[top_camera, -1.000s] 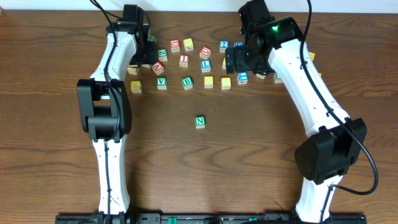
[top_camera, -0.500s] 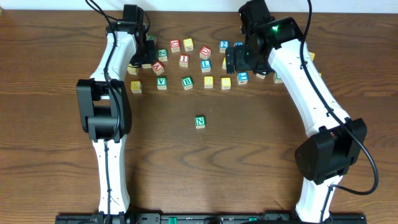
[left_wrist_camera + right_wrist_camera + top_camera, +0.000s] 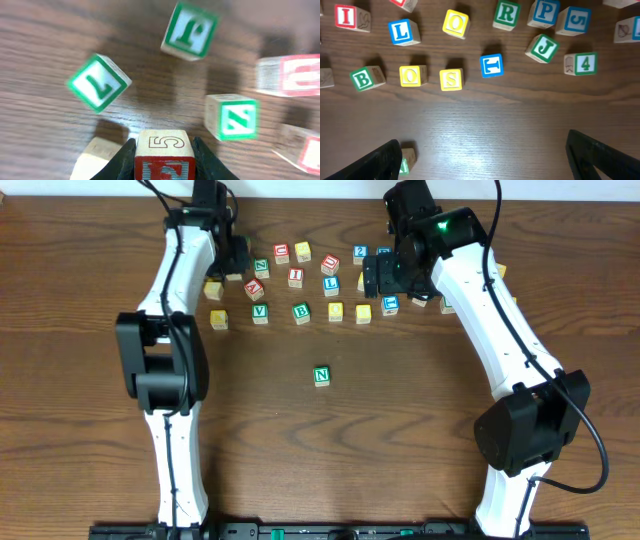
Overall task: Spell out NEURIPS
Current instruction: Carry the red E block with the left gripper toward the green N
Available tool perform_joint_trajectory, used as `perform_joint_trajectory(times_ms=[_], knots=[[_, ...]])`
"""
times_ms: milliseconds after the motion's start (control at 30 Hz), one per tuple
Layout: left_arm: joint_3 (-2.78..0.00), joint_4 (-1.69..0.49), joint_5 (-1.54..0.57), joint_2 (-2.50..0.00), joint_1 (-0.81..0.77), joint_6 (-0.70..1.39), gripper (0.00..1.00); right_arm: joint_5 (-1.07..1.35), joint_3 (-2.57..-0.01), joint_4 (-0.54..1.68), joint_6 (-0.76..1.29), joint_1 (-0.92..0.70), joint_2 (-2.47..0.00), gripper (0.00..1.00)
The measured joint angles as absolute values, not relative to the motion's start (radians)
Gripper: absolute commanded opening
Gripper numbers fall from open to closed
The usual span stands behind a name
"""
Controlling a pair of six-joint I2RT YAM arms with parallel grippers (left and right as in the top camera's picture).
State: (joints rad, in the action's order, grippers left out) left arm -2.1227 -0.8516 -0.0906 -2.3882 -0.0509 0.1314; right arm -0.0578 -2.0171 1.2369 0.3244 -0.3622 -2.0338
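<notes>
A green N cube (image 3: 321, 376) sits alone on the table's middle; its edge (image 3: 407, 161) shows beside my right finger. At the back lies a cluster of letter cubes, among them a red I (image 3: 345, 16), green R (image 3: 506, 14), blue P (image 3: 543, 12) and yellow S (image 3: 451, 79). My left gripper (image 3: 238, 258) is over the cluster's left end, shut on a red-faced cube (image 3: 163, 150) with an outlined 5 on top; its letter is hidden. My right gripper (image 3: 492, 160) hangs open above the cluster's right part (image 3: 385, 280).
Around the held cube lie green-lettered cubes (image 3: 98, 82) (image 3: 190, 31), a green N-like cube (image 3: 232, 116) and a red-lettered one (image 3: 295, 75). Other cubes nearby: blue L (image 3: 402, 31), green B (image 3: 366, 78), green J (image 3: 541, 47), green 4 (image 3: 581, 64), blue 5 (image 3: 575, 20).
My left gripper has shut on the red-faced cube and its arm has shifted slightly toward the far edge. The right arm has not moved.
</notes>
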Motion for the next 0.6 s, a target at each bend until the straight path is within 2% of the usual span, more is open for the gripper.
perform_joint_trajectory(times_ms=[333, 600], knots=[[-2.123, -0.931, -0.089, -2.151, -0.066, 0.131, 0.23, -0.088, -2.017, 1.207, 0.325, -0.328, -2.034, 0.99], [-2.123, -1.067, -0.083, -1.994, -0.194, 0.132, 0.23, -0.095, -2.017, 1.188, 0.325, -0.197, -2.034, 0.99]])
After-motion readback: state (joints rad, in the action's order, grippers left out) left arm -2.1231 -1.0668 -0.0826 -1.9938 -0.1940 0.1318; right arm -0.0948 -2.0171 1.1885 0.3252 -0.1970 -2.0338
